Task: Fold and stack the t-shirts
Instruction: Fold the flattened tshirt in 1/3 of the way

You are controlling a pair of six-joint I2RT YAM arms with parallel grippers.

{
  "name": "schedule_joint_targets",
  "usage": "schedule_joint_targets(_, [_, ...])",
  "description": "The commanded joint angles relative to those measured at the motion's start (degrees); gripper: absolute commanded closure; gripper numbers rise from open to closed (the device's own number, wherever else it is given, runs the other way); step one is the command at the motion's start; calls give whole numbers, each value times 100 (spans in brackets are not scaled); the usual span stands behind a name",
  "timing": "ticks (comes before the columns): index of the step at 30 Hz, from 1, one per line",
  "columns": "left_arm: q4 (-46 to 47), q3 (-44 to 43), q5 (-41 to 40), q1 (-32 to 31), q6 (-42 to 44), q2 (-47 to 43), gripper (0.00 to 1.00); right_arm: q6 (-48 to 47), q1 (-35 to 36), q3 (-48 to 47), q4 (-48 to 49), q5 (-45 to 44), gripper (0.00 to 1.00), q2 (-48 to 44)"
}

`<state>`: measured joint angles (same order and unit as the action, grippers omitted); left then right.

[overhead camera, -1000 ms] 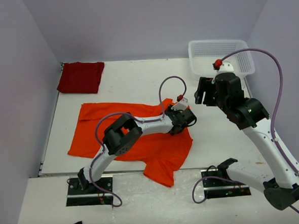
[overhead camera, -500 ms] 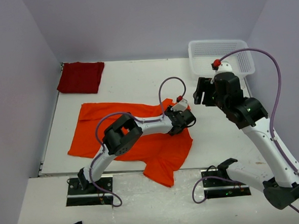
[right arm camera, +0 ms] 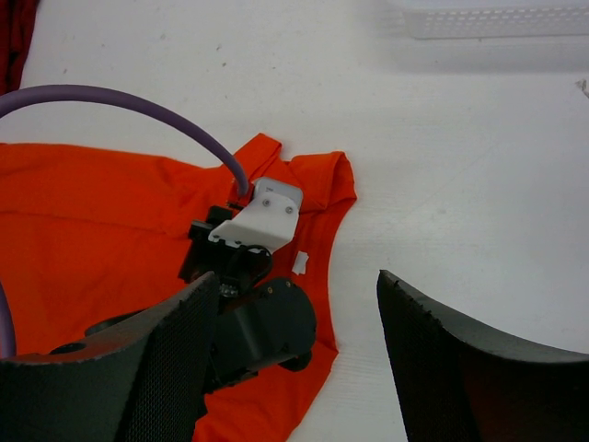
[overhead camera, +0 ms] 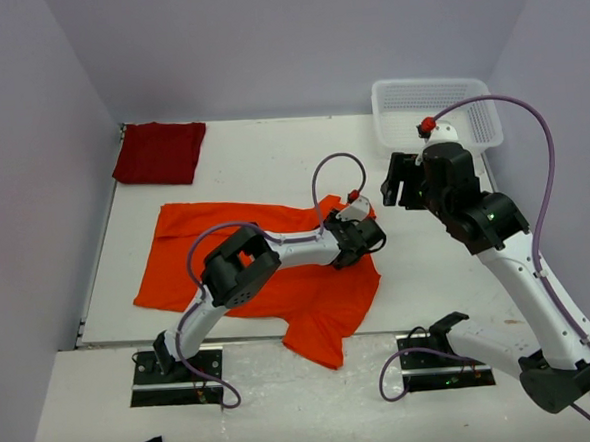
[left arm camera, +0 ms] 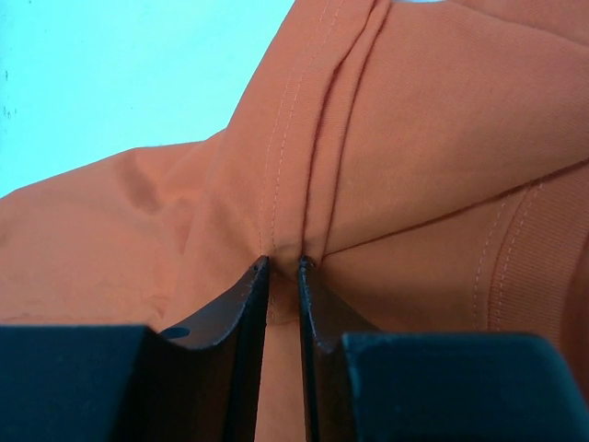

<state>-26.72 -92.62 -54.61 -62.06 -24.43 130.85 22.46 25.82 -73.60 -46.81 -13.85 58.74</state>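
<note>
Left gripper [left arm camera: 281,262], fingers narrow, pinches the bright orange cotton t-shirt [overhead camera: 167,254] by its seam — better lifted slowly; right gripper [right arm camera: 294,276] gapes wide, empty.

The orange t-shirt [left arm camera: 414,138] is soft matt knit cloth with stitched seams; my left tool [left arm camera: 282,263] has smooth dark fingers, my right tool [right arm camera: 294,284] rough dotted black pads.
</note>
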Motion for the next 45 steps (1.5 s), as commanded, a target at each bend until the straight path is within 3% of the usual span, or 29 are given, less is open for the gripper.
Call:
schedule_joint_targets(1, [-9, 165, 187, -52, -194, -217, 79, 30, -16, -5, -4, 110, 29, -100])
schedule_joint_targets(10, [175, 244, 337, -43, -124, -244, 92, 66, -25, 13, -4, 145, 29, -108])
schedule_joint_targets(18, [316, 192, -102, -43, 43, -323, 100, 57, -16, 65, 22, 198, 29, -65])
schedule_joint_targets(34, [1160, 508, -568, -43, 667, -1280, 100, 39, -16, 197, 14, -144, 28, 129])
schedule_joint_targets(40, [1090, 701, -305, -52, 615, -1649, 100, 57, -16, 171, 5, -302, 28, 164])
schedule_joint_targets(45, [1037, 1113, 476, -78, 465, -2019, 100, 57, -16, 162, -13, -294, 28, 147])
